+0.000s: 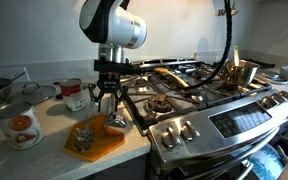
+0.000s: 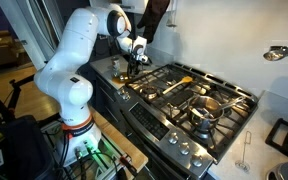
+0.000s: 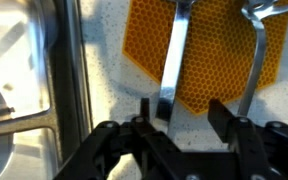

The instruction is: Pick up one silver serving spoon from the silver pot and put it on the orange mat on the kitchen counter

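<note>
My gripper (image 1: 109, 100) hangs open just above the orange mat (image 1: 106, 146) on the kitchen counter (image 1: 46, 152). In the wrist view a silver serving spoon's handle (image 3: 176, 50) lies across the mat (image 3: 219, 55), and its end rests on the counter (image 3: 104, 70) between my spread fingers (image 3: 181, 118), close to one of them. A second silver utensil handle (image 3: 256, 50) lies on the mat beside it. Silver pieces show on the mat in an exterior view (image 1: 84, 135). The silver pot (image 1: 242, 72) stands on the far end of the stove, well away from the gripper (image 2: 134, 62).
The stainless gas stove (image 1: 184, 95) borders the mat; its edge shows in the wrist view (image 3: 44, 90). Labelled tin cans (image 1: 19, 125) (image 1: 74, 96) stand on the counter near the mat. A wooden spoon (image 2: 174, 85) lies on the stove grates.
</note>
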